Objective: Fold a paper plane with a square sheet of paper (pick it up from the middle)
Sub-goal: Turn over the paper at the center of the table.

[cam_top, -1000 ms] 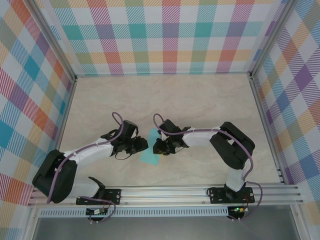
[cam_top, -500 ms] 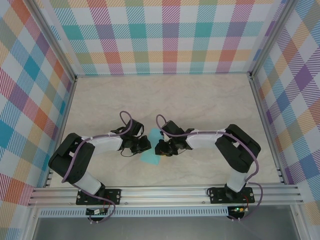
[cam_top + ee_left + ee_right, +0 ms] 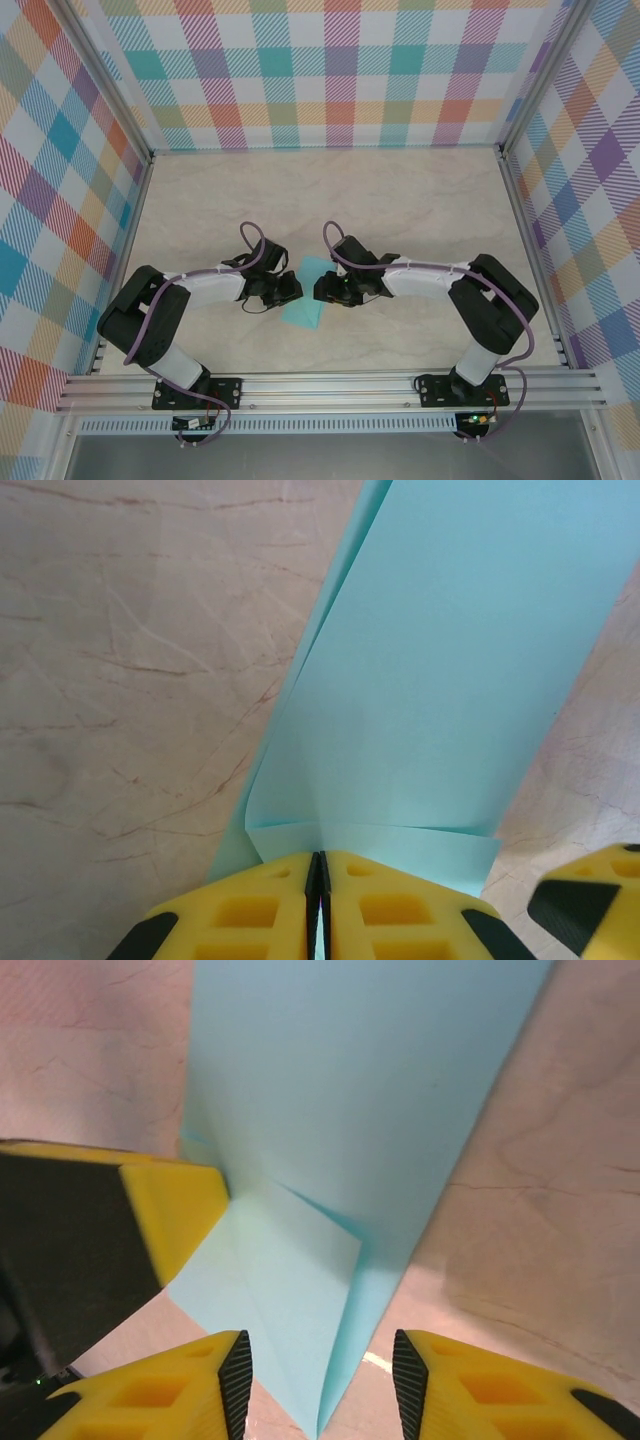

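The left gripper [image 3: 320,868] pinches the edge of the folded teal paper [image 3: 440,680], fingers pressed together. The right gripper [image 3: 320,1360] is spread, a paper corner between its fingers. The paper sits on the table [image 3: 120,680] between them.

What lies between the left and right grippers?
The teal paper, partly folded, fills that gap in the top view; the left gripper is shut on its edge, the right gripper open around it.

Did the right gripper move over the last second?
Yes, slightly. Against the front rail, the right gripper has shifted rightward, toward its own base mount.
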